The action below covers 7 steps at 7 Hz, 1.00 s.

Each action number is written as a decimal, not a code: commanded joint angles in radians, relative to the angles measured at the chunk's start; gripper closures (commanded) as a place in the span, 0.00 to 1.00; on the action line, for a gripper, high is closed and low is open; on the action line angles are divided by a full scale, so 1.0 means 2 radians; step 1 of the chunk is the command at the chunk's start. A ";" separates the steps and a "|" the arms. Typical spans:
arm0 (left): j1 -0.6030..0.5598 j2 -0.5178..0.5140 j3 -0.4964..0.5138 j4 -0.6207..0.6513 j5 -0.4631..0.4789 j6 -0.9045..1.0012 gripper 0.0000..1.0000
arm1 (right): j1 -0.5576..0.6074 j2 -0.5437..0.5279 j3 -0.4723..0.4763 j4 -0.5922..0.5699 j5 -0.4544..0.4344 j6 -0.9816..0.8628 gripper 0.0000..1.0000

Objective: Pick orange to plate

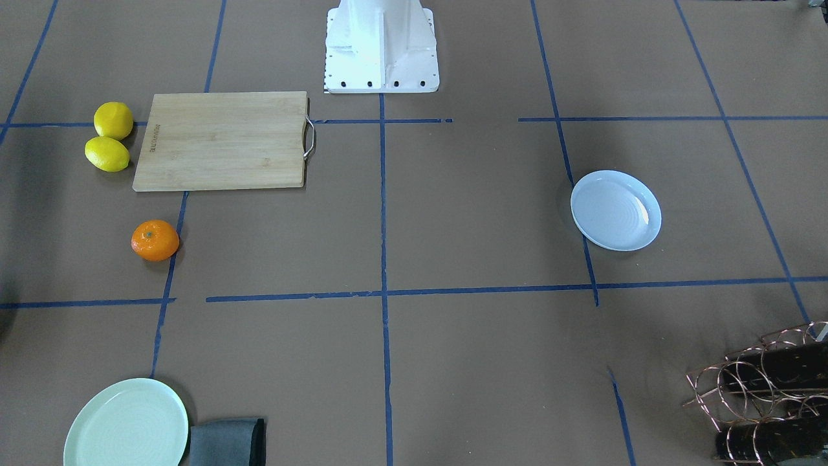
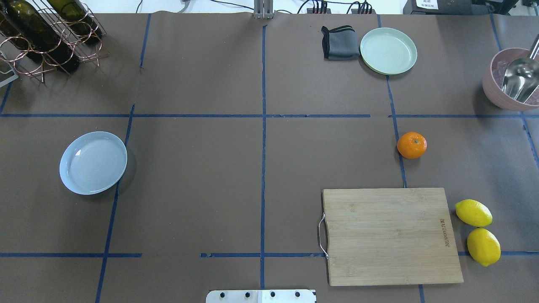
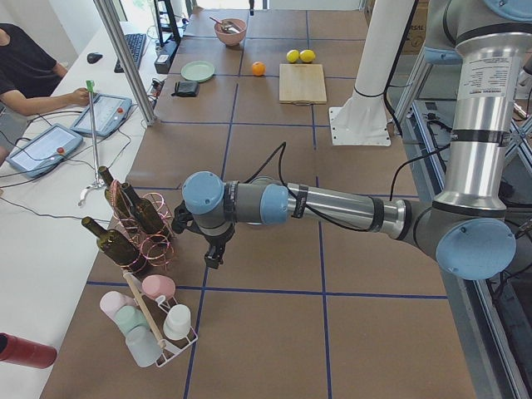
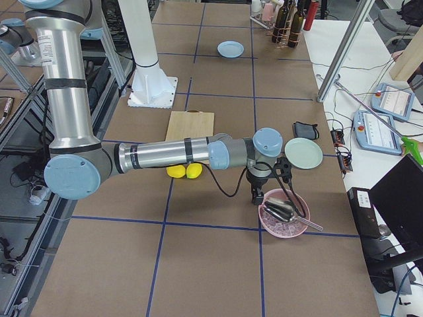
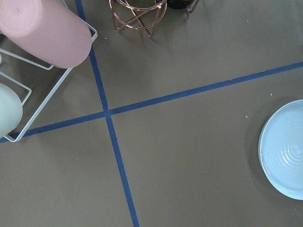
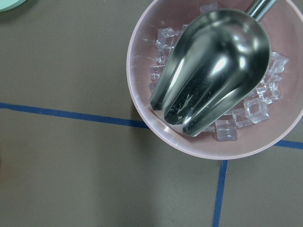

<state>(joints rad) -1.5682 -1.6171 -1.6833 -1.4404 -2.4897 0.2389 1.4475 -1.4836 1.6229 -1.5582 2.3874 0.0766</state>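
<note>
The orange point(image 2: 412, 145) rests on the table near the cutting board point(image 2: 389, 235), off its edge farthest from the robot. The plate point(image 2: 93, 162) lies well beyond the board's handle end. Both the left gripper point(image 3: 214, 253) and the right gripper point(image 4: 256, 197) are spread.

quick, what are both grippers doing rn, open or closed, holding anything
Left gripper: open, holding nothing.
Right gripper: open, holding nothing.
The orange lies on the table, in neither.

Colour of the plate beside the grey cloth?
Pale mint-green plate; clearest in the overhead view.
</note>
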 commanded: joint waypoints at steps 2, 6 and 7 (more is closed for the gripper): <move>0.003 0.005 -0.022 0.007 0.024 -0.002 0.00 | 0.000 -0.002 -0.001 0.001 0.004 0.003 0.00; 0.012 0.012 -0.027 -0.067 0.081 -0.001 0.00 | -0.004 -0.001 -0.005 0.018 0.003 0.002 0.00; 0.081 0.012 -0.015 -0.079 0.056 -0.003 0.00 | -0.008 -0.001 -0.008 0.018 0.003 0.003 0.00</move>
<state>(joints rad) -1.5130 -1.5971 -1.7317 -1.5641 -2.3329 0.2391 1.4394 -1.4863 1.6129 -1.5239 2.3932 0.0811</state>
